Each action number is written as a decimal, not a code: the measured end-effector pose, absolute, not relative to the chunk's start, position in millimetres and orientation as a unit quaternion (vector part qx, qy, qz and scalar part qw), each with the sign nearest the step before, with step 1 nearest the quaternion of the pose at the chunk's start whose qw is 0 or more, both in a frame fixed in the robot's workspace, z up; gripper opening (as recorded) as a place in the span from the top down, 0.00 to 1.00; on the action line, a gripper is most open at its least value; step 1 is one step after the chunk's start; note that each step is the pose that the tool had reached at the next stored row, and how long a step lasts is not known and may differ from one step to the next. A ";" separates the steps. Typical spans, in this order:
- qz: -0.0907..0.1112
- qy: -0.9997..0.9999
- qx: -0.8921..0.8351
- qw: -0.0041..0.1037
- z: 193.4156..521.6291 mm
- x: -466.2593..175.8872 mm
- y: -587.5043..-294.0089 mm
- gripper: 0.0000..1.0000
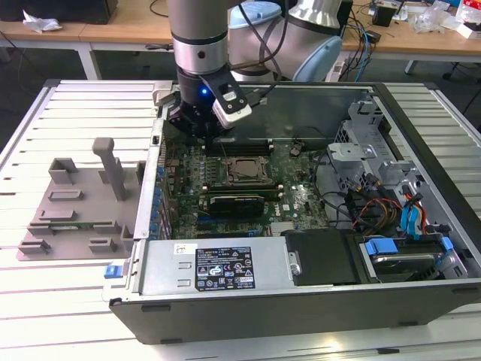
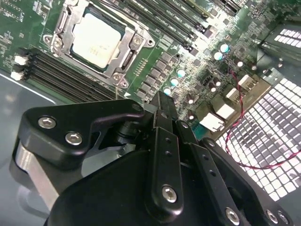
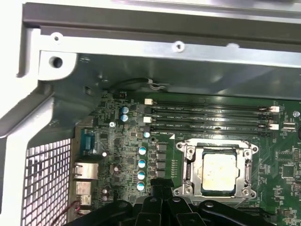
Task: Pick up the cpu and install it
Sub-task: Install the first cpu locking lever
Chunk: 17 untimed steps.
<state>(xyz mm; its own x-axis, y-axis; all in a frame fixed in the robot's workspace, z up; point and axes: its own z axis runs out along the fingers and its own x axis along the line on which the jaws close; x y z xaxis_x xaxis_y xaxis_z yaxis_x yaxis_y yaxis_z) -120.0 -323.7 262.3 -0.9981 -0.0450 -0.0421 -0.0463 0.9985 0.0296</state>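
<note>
In the exterior view the tip of the gripper sits low inside the open computer case and is hard to make out against the dark parts there. The cpu lies on the motherboard, at about four o'clock from the gripper. In both wrist views the cpu rests inside the socket frame, which covers its rim. The jaws seem pressed together with nothing between them. They hover over the small capacitors, near the socket but apart from it. The case stands on a slatted counter.
</note>
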 end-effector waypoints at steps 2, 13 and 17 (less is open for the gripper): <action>0.015 0.999 -0.023 0.021 262.2 -123.1 -323.7 0.89; 0.018 0.999 -0.023 0.023 262.0 -129.6 -323.7 0.89; 0.059 0.998 -0.022 0.025 262.0 -129.4 -323.7 0.89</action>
<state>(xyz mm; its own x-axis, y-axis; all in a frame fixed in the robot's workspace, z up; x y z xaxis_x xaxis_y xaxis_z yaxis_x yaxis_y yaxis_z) -129.4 -323.7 262.0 -0.9978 -0.0407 -0.0520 -0.0466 0.9921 0.1165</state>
